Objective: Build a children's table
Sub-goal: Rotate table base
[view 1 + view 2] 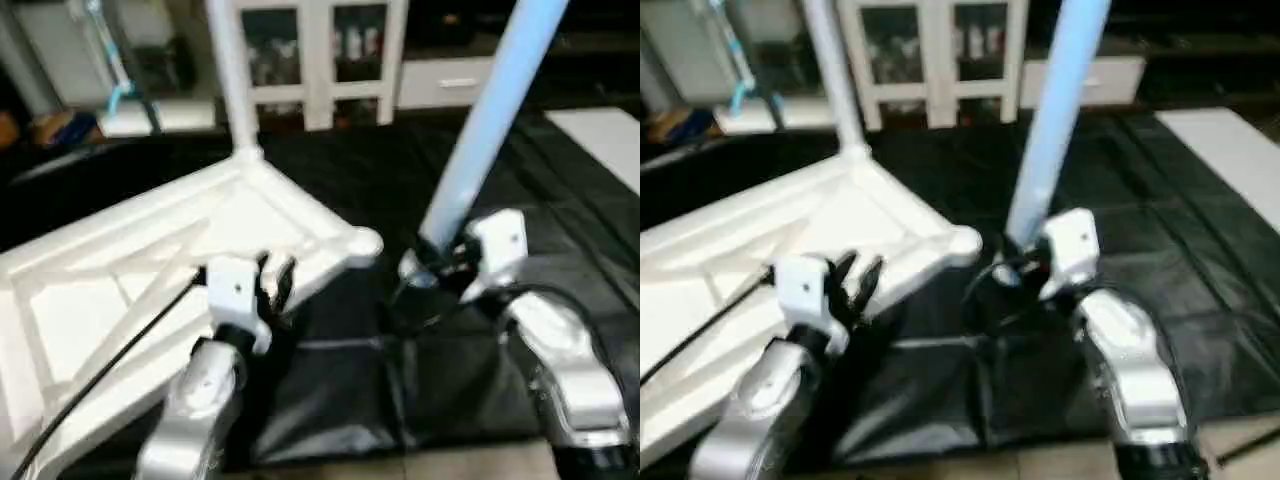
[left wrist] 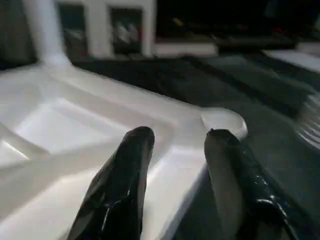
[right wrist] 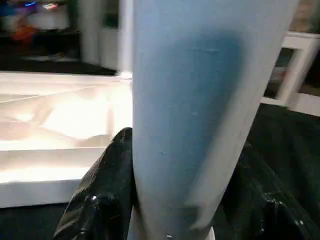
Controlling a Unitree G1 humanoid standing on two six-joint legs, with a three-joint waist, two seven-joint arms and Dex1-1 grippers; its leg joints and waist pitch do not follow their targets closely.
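White table panel (image 1: 150, 270), ribbed underside up, on black floor mat (image 1: 400, 400); one leg (image 1: 232, 80) upright in far corner socket. Left gripper (image 1: 272, 285) fingers (image 2: 125, 175) apart, straddling panel's near edge by empty corner socket (image 2: 223, 121). Right gripper (image 1: 432, 262) clamps 2nd leg (image 1: 495, 115), tilted, beside panel.

Left claw (image 2: 175, 155): two glossy black fingers (image 2: 122, 185), set apart with nothing between them, over the near edge of the tabletop (image 2: 75, 120). Tabletop: white plastic, underside up, raised ribs, filling the left half of the frame. Round corner socket (image 2: 223, 121): centre right, just beyond the right finger. Leg (image 2: 44, 30): white tube, upper left, standing in the far corner. Dark mat (image 2: 260, 85): right side. Cabinet (image 2: 107, 27): pale, apparently glass-fronted, top centre.
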